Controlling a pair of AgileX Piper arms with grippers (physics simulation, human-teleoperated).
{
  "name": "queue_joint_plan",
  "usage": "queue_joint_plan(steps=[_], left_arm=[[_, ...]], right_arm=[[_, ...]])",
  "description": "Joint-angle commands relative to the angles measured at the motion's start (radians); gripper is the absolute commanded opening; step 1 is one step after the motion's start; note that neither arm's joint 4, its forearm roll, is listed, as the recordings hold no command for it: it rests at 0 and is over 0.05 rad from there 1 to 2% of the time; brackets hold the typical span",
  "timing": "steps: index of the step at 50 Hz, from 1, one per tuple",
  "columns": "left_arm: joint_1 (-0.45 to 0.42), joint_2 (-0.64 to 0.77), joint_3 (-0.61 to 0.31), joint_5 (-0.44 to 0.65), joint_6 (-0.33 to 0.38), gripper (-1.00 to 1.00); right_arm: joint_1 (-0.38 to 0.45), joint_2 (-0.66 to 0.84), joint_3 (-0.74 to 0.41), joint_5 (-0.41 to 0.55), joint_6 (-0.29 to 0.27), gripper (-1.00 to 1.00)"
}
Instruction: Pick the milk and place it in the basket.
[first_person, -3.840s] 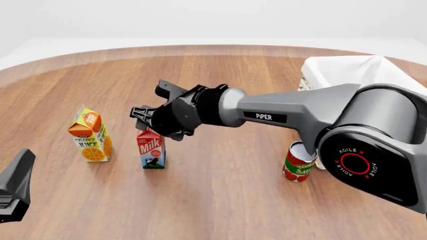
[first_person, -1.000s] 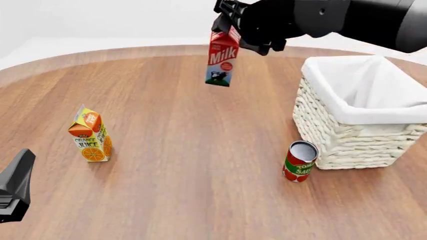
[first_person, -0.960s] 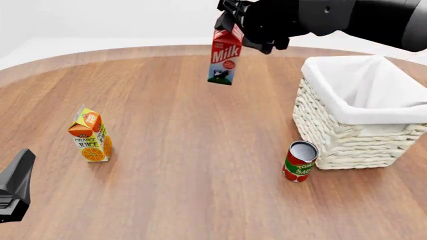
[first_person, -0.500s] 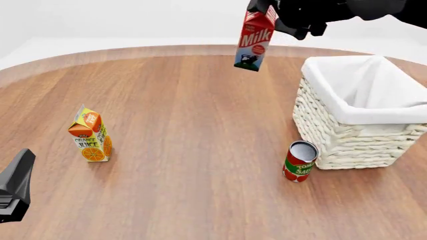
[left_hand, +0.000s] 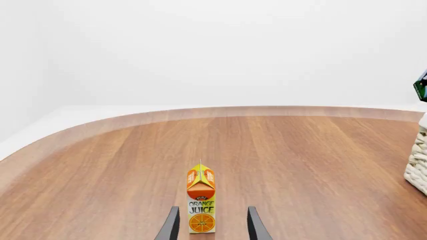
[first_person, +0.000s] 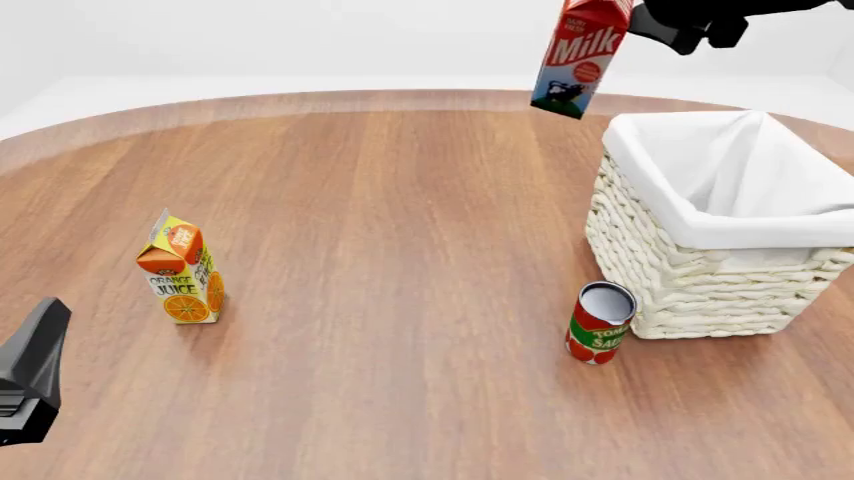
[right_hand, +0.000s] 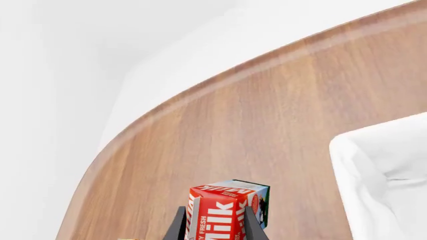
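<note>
The milk (first_person: 581, 58) hangs high above the table, just left of the basket (first_person: 694, 285), tilted a little. My right gripper (first_person: 638, 12) is shut on its red top at the picture's upper edge. In the right wrist view the milk (right_hand: 225, 206) sits between the two fingers (right_hand: 179, 226), with the basket's white liner (right_hand: 383, 170) beside it and lower down. The basket is a cream wicker box with a white cloth folded over its rim. My left gripper (left_hand: 211, 227) is open, low near the table's front left, pointing at the orange juice carton (left_hand: 201, 202).
The orange juice carton (first_person: 180, 270) stands upright at the left of the table. A red-green tomato can (first_person: 599, 322) stands against the basket's front left corner. The left arm's dark tip (first_person: 30, 372) shows at the bottom left. The round wooden table's far edge curves behind.
The right gripper took the milk up off the table beside the juice carton and has carried it up and rightward, now close to the basket's left rim. The left arm has stayed still.
</note>
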Motion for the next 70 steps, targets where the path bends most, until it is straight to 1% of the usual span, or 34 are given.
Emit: queue_joint_plan(steps=[1,10,34,57,70], left_arm=[[0.000,0.000,0.000,0.000,0.000,1.00],[0.000,0.000,0.000,0.000,0.000,1.00],[0.000,0.000,0.000,0.000,0.000,1.00],[0.000,0.000,0.000,0.000,0.000,1.00],[0.000,0.000,0.000,0.000,0.000,1.00]], right_arm=[[-0.057,-0.082,0.004,0.017,0.005,-1.00],[-0.105,-0.135,0.026,0.033,0.008,-1.00],[-0.209,-0.207,0.126,0.011,0.016,-1.00],[-0.296,-0.229,0.189,-0.004,0.016,-1.00],[-0.352,-0.227,0.221,-0.021,0.005,-1.00]])
